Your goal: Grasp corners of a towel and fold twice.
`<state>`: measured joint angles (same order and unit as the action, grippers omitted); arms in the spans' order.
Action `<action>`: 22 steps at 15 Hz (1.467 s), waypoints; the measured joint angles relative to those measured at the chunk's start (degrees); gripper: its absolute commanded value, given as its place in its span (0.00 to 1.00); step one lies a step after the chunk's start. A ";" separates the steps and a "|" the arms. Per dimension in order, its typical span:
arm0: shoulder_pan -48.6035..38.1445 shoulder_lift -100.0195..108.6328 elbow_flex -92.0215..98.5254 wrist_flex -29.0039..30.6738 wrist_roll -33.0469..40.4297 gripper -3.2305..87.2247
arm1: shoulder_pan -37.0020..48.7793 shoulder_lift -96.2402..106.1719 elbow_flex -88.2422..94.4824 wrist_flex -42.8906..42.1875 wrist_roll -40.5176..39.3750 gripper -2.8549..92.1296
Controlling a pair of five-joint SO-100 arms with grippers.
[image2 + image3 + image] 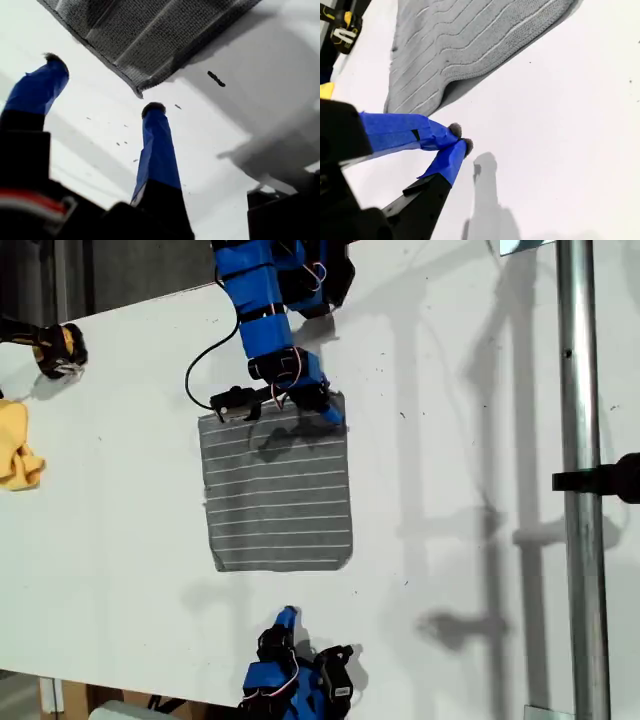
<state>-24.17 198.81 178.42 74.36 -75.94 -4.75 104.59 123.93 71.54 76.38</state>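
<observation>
Lying flat on the white bench [120, 540], the grey white-striped rectangular cloth towel [278, 495] sits between my first gripper [102, 82], fingers apart, and my second gripper [460, 139], fingers together on nothing.

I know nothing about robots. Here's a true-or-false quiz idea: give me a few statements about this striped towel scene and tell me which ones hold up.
1. The towel is grey with thin white stripes. True.
2. My first gripper is clamped on a towel corner. False: its jaws are open, and the corner lies just ahead of the fingertips, not held.
3. My second gripper is shut with nothing in it. True.
4. The yellow cloth lies on top of the towel. False: it lies apart from the towel, at the exterior view's left edge.
</observation>
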 measured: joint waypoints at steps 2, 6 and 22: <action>0.00 0.00 0.00 0.00 0.00 0.02 | 1.76 0.00 1.49 -2.81 0.09 0.35; 0.00 0.00 0.00 0.00 0.00 0.02 | 2.99 -2.46 2.46 -6.86 -0.26 0.33; 2.55 -0.18 -1.67 -1.32 -7.21 0.02 | 0.88 -9.14 2.46 -10.28 -0.97 0.03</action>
<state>-21.62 198.63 176.75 73.04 -83.14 -3.87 95.45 126.39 61.26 75.41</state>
